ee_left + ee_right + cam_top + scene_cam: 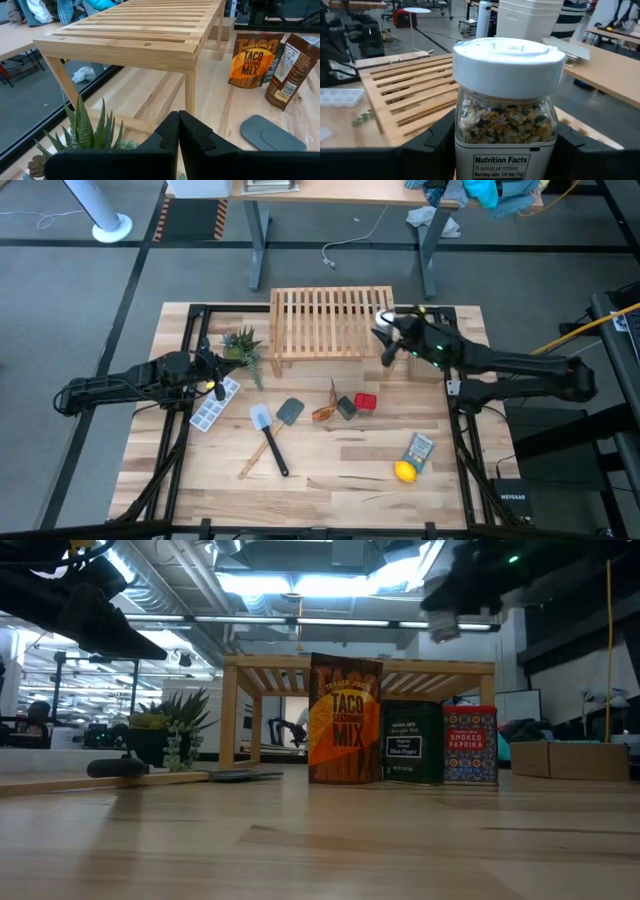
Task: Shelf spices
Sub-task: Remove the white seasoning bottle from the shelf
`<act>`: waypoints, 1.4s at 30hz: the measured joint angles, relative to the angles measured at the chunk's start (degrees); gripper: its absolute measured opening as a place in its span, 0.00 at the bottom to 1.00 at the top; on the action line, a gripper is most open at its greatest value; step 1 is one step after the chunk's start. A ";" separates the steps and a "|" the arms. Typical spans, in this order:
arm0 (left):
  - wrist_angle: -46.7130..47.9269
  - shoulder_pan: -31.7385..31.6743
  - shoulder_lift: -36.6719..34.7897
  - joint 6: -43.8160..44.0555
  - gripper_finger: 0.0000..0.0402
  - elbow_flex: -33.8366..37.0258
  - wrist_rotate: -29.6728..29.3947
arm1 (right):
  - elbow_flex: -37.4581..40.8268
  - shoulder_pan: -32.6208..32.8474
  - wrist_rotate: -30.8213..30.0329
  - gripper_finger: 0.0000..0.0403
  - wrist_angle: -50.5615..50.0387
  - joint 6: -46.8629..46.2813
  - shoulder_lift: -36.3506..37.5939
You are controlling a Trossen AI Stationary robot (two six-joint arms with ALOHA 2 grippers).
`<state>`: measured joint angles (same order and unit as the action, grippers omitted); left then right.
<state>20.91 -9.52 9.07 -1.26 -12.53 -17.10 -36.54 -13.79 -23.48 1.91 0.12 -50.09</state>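
Note:
The shelf (330,320) is a low slatted wooden rack at the table's far middle. My right gripper (388,335) is at its right end, shut on a clear white-capped bottle (507,95) of mixed spice. On the table in front of the shelf stand an orange taco mix packet (345,720), a black box (412,743) and a red paprika box (470,745). A second, brown packet (290,70) shows beside them. My left gripper (178,135) waits shut at the table's left, beside a small potted plant (243,345). My right gripper pinches the bottle's clear body (470,125) below the white cap, one finger (437,137) on each side. The fingers come nearly level from the table's right side. The bottle stands upright in the hold, lifted clear, with the shelf's slats (405,95) beyond it.
An ice tray (215,408) and two spatulas (275,430) lie left of centre. A grey-blue packet (420,450) and a lemon (404,471) lie near the front right. Bare planks stretch along the near edge.

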 joint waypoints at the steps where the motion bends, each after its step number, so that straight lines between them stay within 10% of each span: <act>1: 0.00 0.00 -0.01 0.00 0.01 0.00 0.00 | 0.57 1.08 -0.95 0.50 -1.66 -1.35 2.11; 10: -1.19 0.00 -0.01 -0.04 0.01 0.00 -0.01 | 10.85 7.22 0.65 0.50 -12.82 -17.92 19.59; 19: -1.10 0.00 -0.01 6.95 0.01 0.00 -0.01 | 26.95 17.54 2.40 0.50 -0.90 -22.84 30.31; 42: -1.01 0.00 0.01 12.97 0.01 0.00 -0.02 | 35.92 39.62 -8.02 0.50 13.86 -27.28 20.26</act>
<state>19.90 -9.52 9.08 11.72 -12.53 -17.12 -0.62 25.83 -31.51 15.77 -27.16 -29.83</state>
